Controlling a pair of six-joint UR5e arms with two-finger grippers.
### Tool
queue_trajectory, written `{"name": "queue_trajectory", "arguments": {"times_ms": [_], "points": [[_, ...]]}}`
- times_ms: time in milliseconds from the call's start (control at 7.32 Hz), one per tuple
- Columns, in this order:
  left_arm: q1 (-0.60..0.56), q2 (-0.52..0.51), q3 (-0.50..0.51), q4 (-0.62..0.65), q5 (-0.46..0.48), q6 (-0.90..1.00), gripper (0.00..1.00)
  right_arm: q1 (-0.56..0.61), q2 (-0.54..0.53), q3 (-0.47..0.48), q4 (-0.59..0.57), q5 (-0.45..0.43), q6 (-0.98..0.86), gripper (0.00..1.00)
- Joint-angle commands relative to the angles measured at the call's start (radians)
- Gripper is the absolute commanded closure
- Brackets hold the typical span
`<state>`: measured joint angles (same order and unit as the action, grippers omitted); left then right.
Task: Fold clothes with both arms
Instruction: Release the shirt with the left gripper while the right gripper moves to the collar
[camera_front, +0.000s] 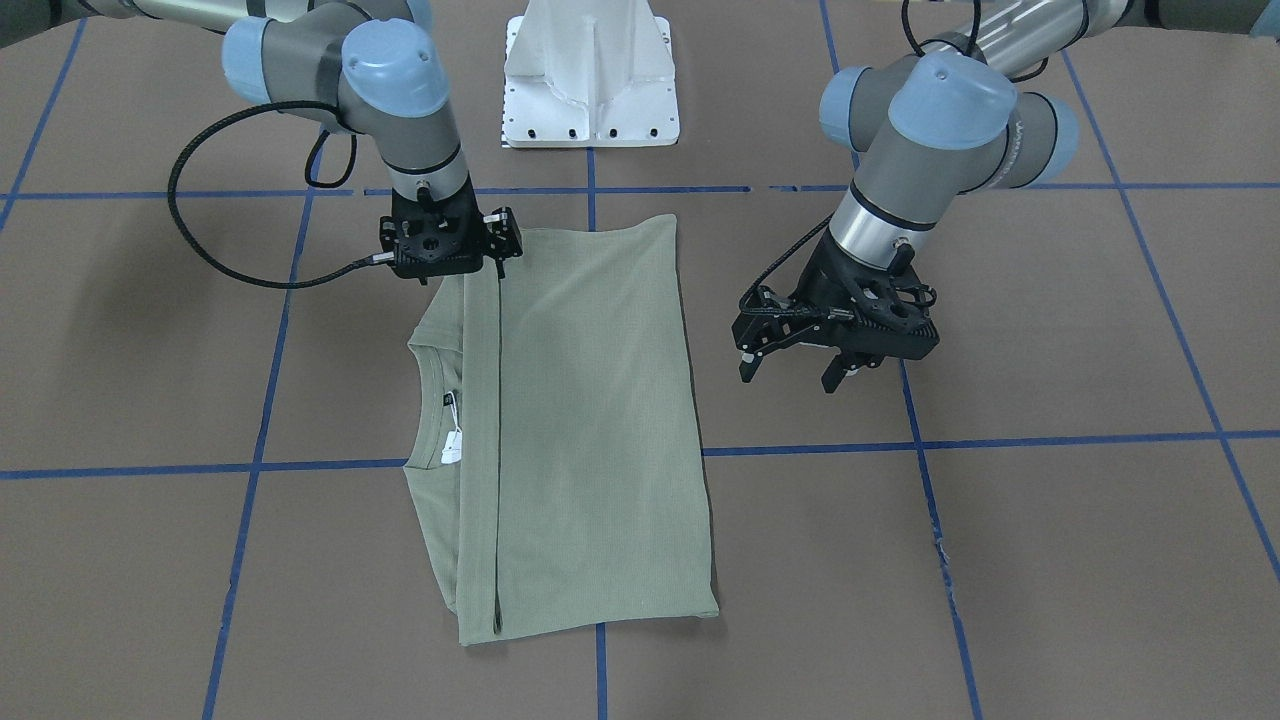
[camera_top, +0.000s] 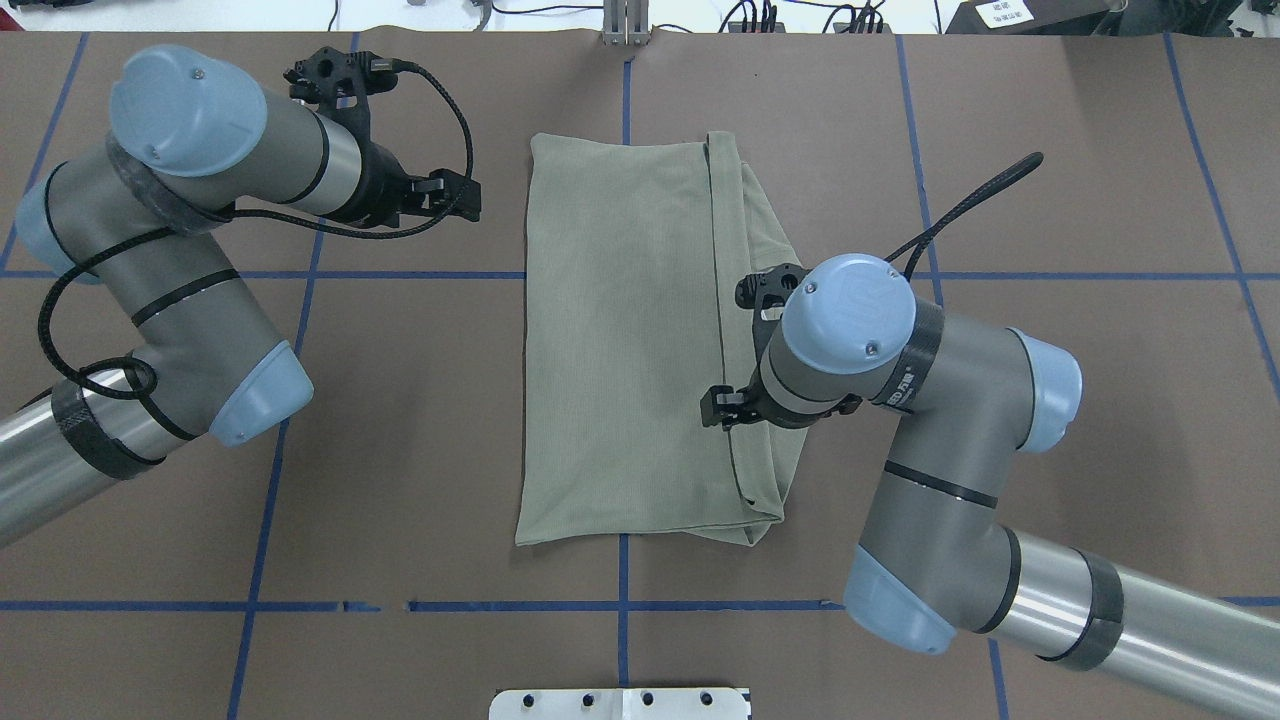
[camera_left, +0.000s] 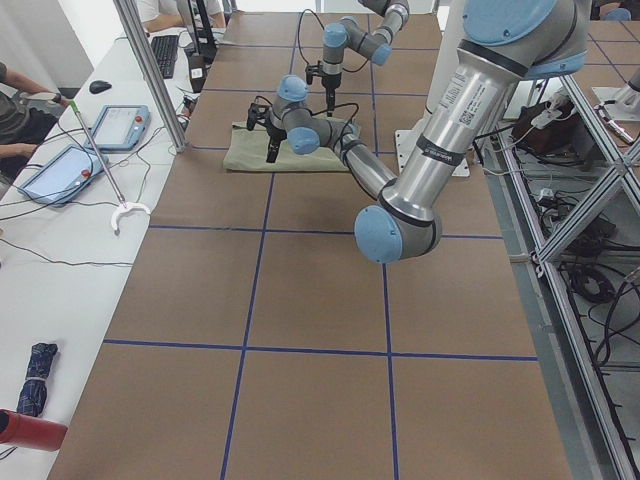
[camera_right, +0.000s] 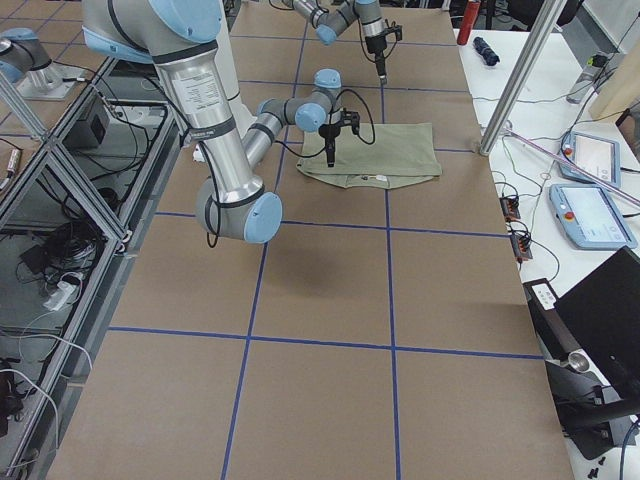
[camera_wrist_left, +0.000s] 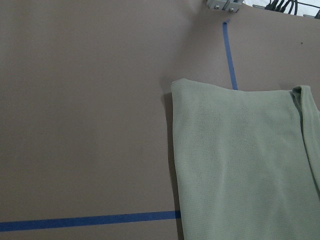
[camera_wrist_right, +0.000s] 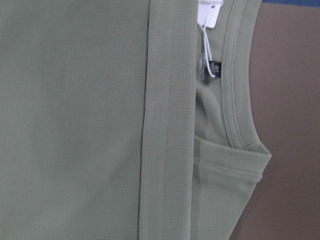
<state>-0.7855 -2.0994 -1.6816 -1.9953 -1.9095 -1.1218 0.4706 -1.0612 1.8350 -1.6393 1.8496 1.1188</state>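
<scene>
The sage-green shirt (camera_front: 590, 420) lies flat on the brown table, folded lengthwise into a long rectangle (camera_top: 620, 340). Its collar (camera_front: 432, 400) with a white tag (camera_front: 452, 445) shows at one long side. My right gripper (camera_front: 445, 262) points down over the shirt's corner on the collar side (camera_top: 735, 410); its fingers are hidden under the wrist. The right wrist view shows the collar (camera_wrist_right: 235, 75), tag (camera_wrist_right: 210, 15) and black label (camera_wrist_right: 216, 67) close up. My left gripper (camera_front: 792, 370) is open and empty, above bare table beside the shirt's plain long edge (camera_top: 465, 195). The left wrist view shows a shirt corner (camera_wrist_left: 240, 160).
The white pedestal base (camera_front: 590, 80) stands at the robot's side of the table. Blue tape lines (camera_front: 1000, 440) mark a grid. Side benches hold tablets (camera_left: 60, 170) (camera_right: 590, 215) and cables; a metal post (camera_left: 150, 70) stands at the table's edge.
</scene>
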Motion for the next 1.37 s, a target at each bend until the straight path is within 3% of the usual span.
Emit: {"name": "queue_trajectory", "arguments": {"times_ms": [0, 410, 1230], "points": [[0.0, 0.007, -0.001, -0.002, 0.0, 0.004, 0.01, -0.065, 0.033, -0.025, -0.106, -0.018, -0.066, 0.0], [0.005, 0.007, 0.0, -0.002, 0.0, 0.002, 0.01, -0.076, 0.026, -0.063, -0.113, -0.017, -0.114, 0.0], [0.008, 0.004, -0.001, -0.004, -0.002, -0.004, 0.01, -0.084, 0.017, -0.051, -0.177, -0.006, -0.122, 0.0]]}}
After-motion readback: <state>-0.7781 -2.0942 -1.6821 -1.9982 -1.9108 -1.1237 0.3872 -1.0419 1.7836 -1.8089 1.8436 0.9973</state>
